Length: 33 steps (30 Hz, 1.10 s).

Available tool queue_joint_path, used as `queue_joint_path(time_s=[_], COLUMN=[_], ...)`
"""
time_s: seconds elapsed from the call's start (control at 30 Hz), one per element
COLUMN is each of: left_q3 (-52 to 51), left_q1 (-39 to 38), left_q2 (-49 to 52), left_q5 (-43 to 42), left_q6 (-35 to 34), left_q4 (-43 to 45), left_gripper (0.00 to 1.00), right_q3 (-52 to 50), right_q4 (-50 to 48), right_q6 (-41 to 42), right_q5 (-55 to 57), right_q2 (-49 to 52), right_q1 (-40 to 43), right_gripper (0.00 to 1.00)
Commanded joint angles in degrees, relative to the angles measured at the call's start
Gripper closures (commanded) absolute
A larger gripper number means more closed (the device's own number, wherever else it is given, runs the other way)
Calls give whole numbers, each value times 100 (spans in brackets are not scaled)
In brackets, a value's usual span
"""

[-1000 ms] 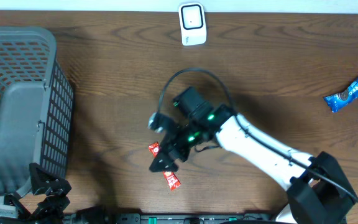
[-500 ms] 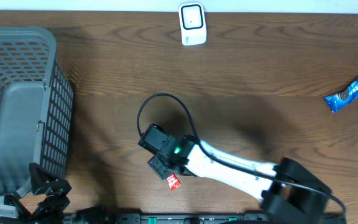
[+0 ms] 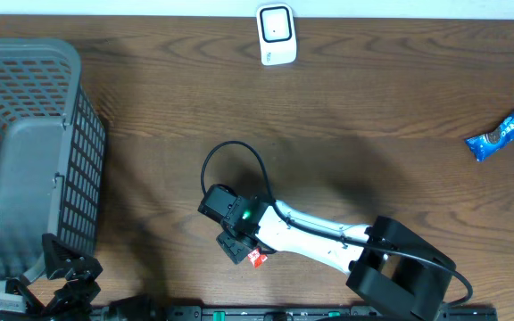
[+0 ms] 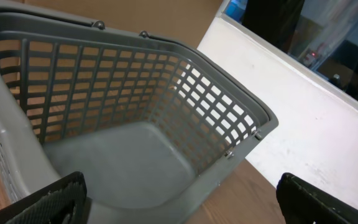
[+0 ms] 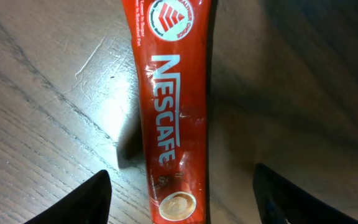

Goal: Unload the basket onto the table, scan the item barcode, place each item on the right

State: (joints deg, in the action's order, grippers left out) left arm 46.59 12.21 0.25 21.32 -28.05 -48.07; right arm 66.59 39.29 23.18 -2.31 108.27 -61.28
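The right gripper (image 3: 239,249) sits over the wooden table (image 3: 373,107), its black head covering most of a red sachet (image 3: 256,259) (only one end peeps out at its lower right). Far to its left stands a grey basket (image 3: 25,152), well beyond it a white scanner (image 3: 276,34), far to its right a blue Oreo pack (image 3: 504,132)

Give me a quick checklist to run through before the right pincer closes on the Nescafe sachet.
1. Nescafe sachet centred under the right pincer: ok.
2. Its jaws open, neither finger touching the sachet: ok.
3. Sachet lying flat on the table: ok.
4. Barcode facing up: cannot tell, only the logo side shows.
5. Nothing covering the scanner at the far table edge: ok.
6. Idle left pincer open at the basket, away from the sachet: ok.
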Motion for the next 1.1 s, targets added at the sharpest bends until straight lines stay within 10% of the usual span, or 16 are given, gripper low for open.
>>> queue_joint_path(time_s=[0.0,0.1,0.3,0.43,0.63,1.07], left_q3=[13,13,13,13,13,13], left_q1=[-17,-17,-17,-17,-17,-17], left_q2=[-4,-4,-4,-4,-4,-4], left_q5=[35,35,35,35,35,37], left_q6=[98,101,101,101,98,98], left_q4=[7,7,7,7,7,7], left_gripper=[2,2,2,2,2,2], right_q3=[107,105,107,107,151,549], right_q4=[42,223,332,334,341,647], right_q6=[44,-127,-356,-354,-358,-984], right_q5=[-90,-81,-125,-118,-413,-7484], right_q2=[-44,-15,151,153,151,153], right_q1=[-74,-168,-214,-208,-26,2354], right_gripper=[39,51,42,83,99,99])
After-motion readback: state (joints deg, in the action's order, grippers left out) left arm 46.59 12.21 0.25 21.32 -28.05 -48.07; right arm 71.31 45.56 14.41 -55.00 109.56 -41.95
